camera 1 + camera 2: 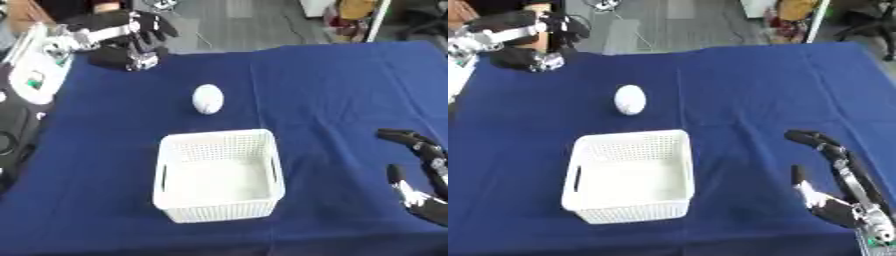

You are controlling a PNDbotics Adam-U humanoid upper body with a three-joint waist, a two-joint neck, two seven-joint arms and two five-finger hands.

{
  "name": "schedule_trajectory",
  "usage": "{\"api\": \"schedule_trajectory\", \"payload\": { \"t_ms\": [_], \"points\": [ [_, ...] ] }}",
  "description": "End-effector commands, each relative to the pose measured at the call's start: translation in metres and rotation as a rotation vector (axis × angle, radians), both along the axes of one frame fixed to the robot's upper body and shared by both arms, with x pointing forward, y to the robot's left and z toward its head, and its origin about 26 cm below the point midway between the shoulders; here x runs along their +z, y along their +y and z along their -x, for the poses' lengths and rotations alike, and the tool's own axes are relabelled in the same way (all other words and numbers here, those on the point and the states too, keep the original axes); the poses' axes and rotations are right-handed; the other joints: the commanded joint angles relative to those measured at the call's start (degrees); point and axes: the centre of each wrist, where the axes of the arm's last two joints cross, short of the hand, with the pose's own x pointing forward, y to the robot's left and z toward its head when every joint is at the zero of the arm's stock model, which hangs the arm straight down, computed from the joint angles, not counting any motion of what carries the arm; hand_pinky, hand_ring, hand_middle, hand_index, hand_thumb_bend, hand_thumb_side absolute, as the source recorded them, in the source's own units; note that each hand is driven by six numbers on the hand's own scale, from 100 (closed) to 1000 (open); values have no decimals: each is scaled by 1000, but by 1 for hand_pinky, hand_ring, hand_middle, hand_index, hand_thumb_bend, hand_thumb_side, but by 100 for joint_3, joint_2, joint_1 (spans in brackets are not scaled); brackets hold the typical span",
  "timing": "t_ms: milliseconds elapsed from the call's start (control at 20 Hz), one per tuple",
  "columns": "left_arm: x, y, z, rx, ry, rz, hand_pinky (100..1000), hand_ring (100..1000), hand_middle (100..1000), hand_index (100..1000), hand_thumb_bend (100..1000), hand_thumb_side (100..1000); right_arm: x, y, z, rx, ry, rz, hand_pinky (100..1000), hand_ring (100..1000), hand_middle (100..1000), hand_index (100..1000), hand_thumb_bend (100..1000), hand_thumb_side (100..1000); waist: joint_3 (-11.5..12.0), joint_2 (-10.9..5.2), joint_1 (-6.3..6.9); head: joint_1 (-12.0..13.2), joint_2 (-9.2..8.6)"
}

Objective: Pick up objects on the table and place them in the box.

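Note:
A white ball (207, 98) lies on the blue tablecloth, just beyond the white perforated basket (218, 175), which stands in the middle with nothing showing inside. My left hand (131, 42) hovers over the far left corner of the table, well to the left of and beyond the ball. What it may hold is hidden by the hand itself. My right hand (833, 185) hovers open at the lower right, fingers up, nothing in it, to the right of the basket.
My white and black left arm shows at the left, over the table. Past the table's far edge (289, 47) lies grey floor with clutter at the upper right.

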Motion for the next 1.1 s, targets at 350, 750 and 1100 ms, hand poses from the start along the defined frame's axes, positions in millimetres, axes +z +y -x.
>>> {"api": "schedule_trajectory", "payload": {
  "t_ms": [350, 750, 1100],
  "points": [
    [2, -9, -9, -25, -22, -16, 704, 760, 898, 910, 726, 862, 7, 0, -2, 21, -20, 13, 884, 880, 785, 877, 108, 518, -48, -13, -45, -32, -122],
    [-15, -13, -14, -18, -1, -24, 701, 756, 905, 907, 708, 877, 8, 2, -3, 30, -24, 11, 884, 881, 786, 877, 105, 519, -82, 35, -80, -20, -134],
    [-26, -17, -16, -32, 12, -34, 706, 756, 905, 908, 696, 888, 9, 3, -4, 36, -29, 12, 884, 881, 786, 878, 104, 519, -105, 56, -85, -30, -151]
  ]
}}
